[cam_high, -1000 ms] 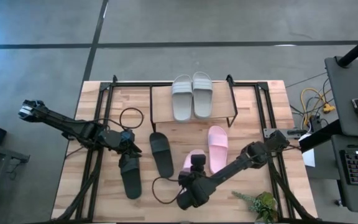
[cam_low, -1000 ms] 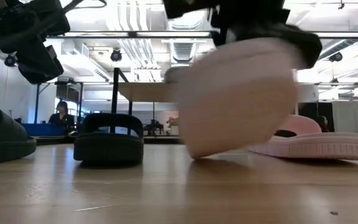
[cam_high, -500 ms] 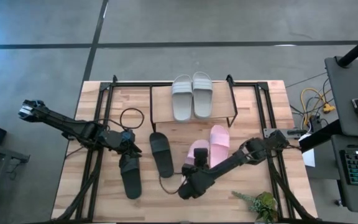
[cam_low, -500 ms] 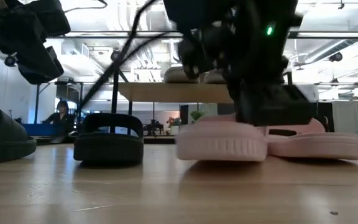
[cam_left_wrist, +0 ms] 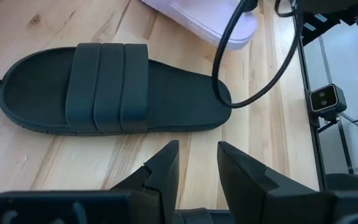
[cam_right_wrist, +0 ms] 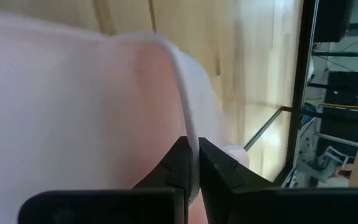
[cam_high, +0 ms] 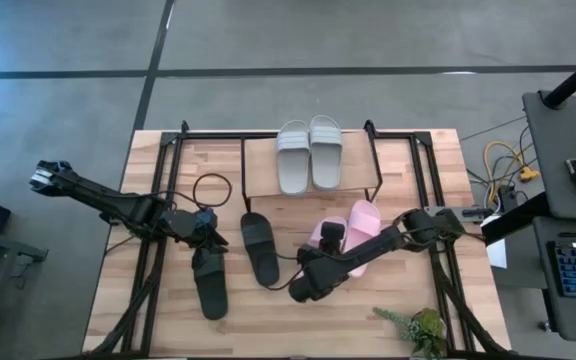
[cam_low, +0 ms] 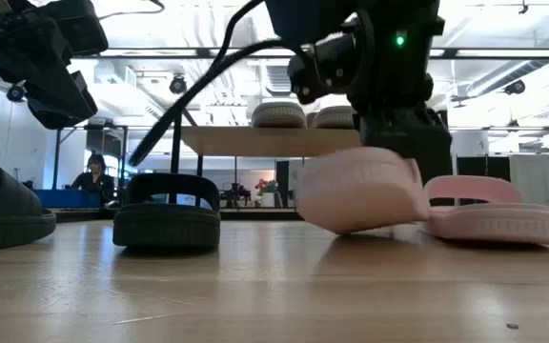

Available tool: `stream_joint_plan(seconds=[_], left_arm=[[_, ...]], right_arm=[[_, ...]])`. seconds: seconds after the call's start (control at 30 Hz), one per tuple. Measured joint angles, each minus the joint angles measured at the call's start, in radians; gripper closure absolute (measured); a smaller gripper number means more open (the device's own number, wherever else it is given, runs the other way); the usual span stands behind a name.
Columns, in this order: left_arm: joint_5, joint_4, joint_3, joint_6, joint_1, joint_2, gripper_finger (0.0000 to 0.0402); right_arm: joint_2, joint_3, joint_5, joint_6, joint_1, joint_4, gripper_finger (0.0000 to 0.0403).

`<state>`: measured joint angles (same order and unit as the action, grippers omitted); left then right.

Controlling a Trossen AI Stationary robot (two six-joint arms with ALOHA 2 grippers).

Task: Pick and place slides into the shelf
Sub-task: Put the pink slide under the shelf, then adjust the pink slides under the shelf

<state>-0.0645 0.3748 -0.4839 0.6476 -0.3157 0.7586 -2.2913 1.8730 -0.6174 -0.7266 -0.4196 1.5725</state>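
Observation:
My right gripper [cam_high: 329, 236] is shut on one pink slide [cam_high: 320, 240], just beside the other pink slide [cam_high: 365, 222], which lies flat on the table. In the low view the held slide [cam_low: 360, 191] is tilted. The pale grey pair [cam_high: 308, 155] rests on the shelf's plank top [cam_high: 353, 170]. Two black slides lie sole down on the table, one [cam_high: 260, 247] mid-table and one [cam_high: 210, 285] toward the near edge. My left gripper [cam_high: 208, 240] hovers open between them; its wrist view shows a black slide [cam_left_wrist: 104, 87] ahead of its fingertips [cam_left_wrist: 197, 168]. My right gripper pinches a thin pink edge of the slide [cam_right_wrist: 188, 134] between its two fingers, coming from above and pointing down. The slide [cam_low: 360, 191] is tilted in the hold. Its lower end [cam_low: 346, 227] is at or just above the table; which, I cannot tell.
A large black metal frame [cam_high: 168, 150] runs around the table. A loop of black cable [cam_high: 211, 188] lies left of the shelf, and another cable [cam_left_wrist: 253, 74] crosses the left wrist view. A small plant [cam_high: 416, 325] stands at the near right corner. Bare wood lies near the front edge.
My right gripper has carried the pink slide toward the far edge and the shelf. The slide was lifted and tipped, and is tilted now. The other pink slide has shifted a little to the right.

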Motion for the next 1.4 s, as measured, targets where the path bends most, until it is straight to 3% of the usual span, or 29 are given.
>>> stream_joint_plan(seconds=[0.13, 0.47, 0.67, 0.83, 1.03, 1.4], left_arm=[[0.0, 0.0, 0.0, 0.0, 0.0, 0.004, 0.0307], [0.0, 0.0, 0.0, 0.0, 0.0, 0.009, 0.0307], [0.0, 0.0, 0.0, -0.001, 0.0, 0.011, 0.0307], [0.0, 0.0, 0.0, -0.001, 0.0, 0.011, 0.0307], [0.0, 0.0, 0.0, -0.001, 0.0, 0.011, 0.0307], [0.0, 0.0, 0.0, -0.001, 0.0, 0.011, 0.0307]], right_arm=[[0.001, -0.006, 0.026, -0.006, -0.004, -0.02, 0.0378], [0.021, -0.035, 0.094, -0.068, -0.016, -0.033, 0.0271], [0.057, 0.017, 0.116, -0.135, -0.027, -0.018, 0.0227], [0.109, 0.043, 0.25, -0.481, -0.025, -0.001, 0.0223], [0.183, 0.002, 0.367, -1.001, -0.04, -0.001, 0.0257], [0.305, -0.235, 0.591, -1.516, -0.142, -0.001, 0.0307]])
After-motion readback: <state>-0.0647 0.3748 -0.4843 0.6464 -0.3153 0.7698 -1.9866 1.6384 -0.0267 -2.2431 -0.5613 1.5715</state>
